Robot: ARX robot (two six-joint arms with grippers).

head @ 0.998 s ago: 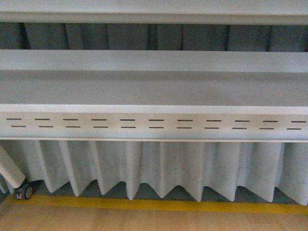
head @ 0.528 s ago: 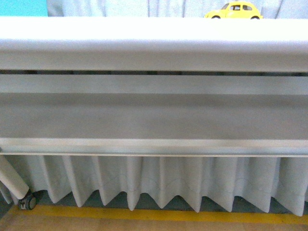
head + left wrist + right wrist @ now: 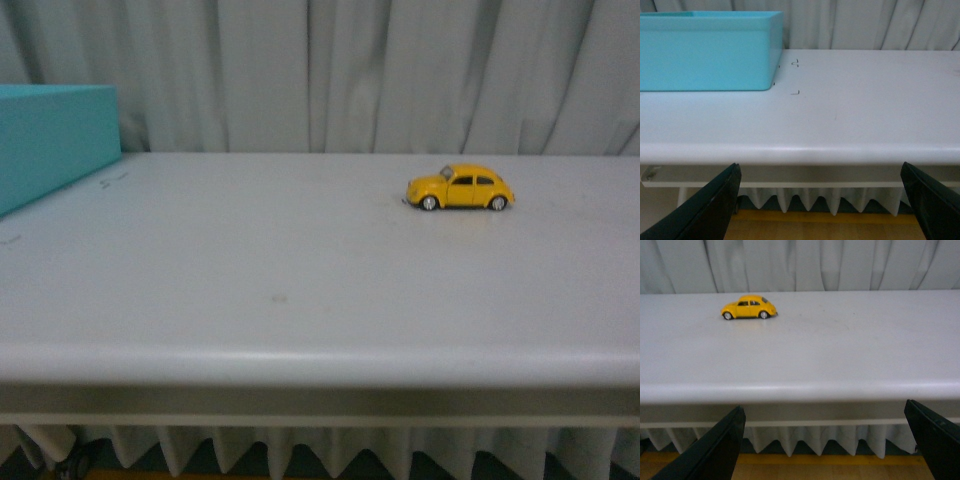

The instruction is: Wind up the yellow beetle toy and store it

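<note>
The yellow beetle toy [image 3: 460, 187] stands on its wheels on the white table [image 3: 300, 300], to the right and toward the back; it also shows in the right wrist view [image 3: 749, 307]. A turquoise box [image 3: 50, 140] sits at the table's left; the left wrist view shows it [image 3: 707, 50] too. My left gripper [image 3: 820, 205] is open and empty, in front of and below the table's front edge. My right gripper [image 3: 825, 447] is open and empty, likewise below the front edge, well short of the toy. Neither arm shows in the front view.
Grey curtains [image 3: 350, 75] hang behind the table. A pleated skirt [image 3: 790, 440] hangs under the table's front edge above a yellow floor line [image 3: 815, 459]. Small black marks [image 3: 795, 75] lie on the table beside the box.
The front view has risen from the lower shelves and skirt to above the tabletop. The toy, first out of view, then only peeking over the edge, now shows fully.
</note>
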